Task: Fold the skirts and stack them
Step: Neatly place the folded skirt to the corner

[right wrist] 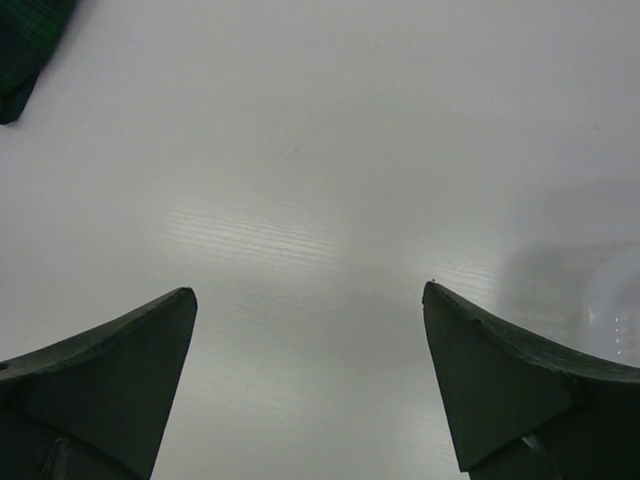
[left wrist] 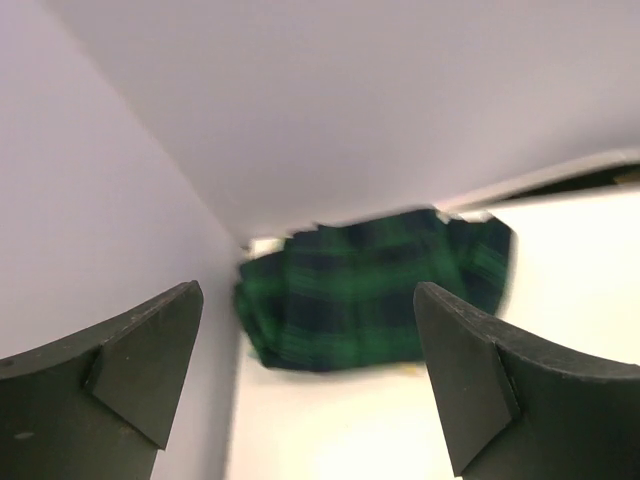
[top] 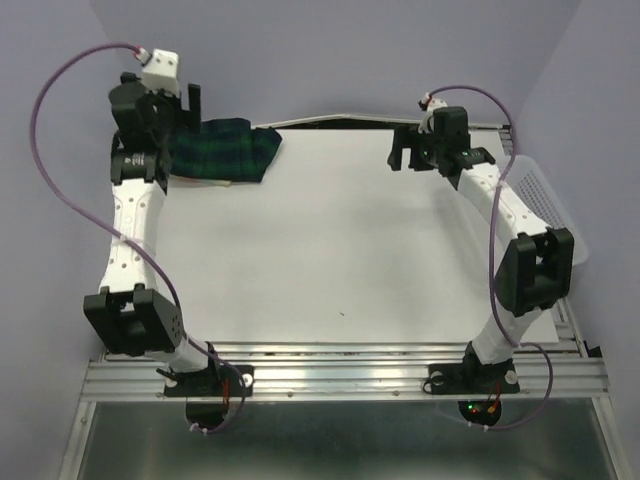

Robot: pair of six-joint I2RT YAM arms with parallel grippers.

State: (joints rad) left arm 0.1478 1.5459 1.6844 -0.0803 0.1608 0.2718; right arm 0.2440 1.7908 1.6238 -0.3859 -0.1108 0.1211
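The green-and-navy plaid skirt lies folded at the table's far left corner, against the wall. It also shows in the left wrist view and at the top left of the right wrist view. A thin pale yellow edge peeks out under its near side; the rest of the yellow flowered skirt is hidden. My left gripper hangs open and empty above the plaid skirt's left end. My right gripper is open and empty over bare table at the far right.
A white mesh basket stands off the table's right edge, beside my right arm. Lilac walls close in the back and both sides. The white table runs to the aluminium rail at the near edge.
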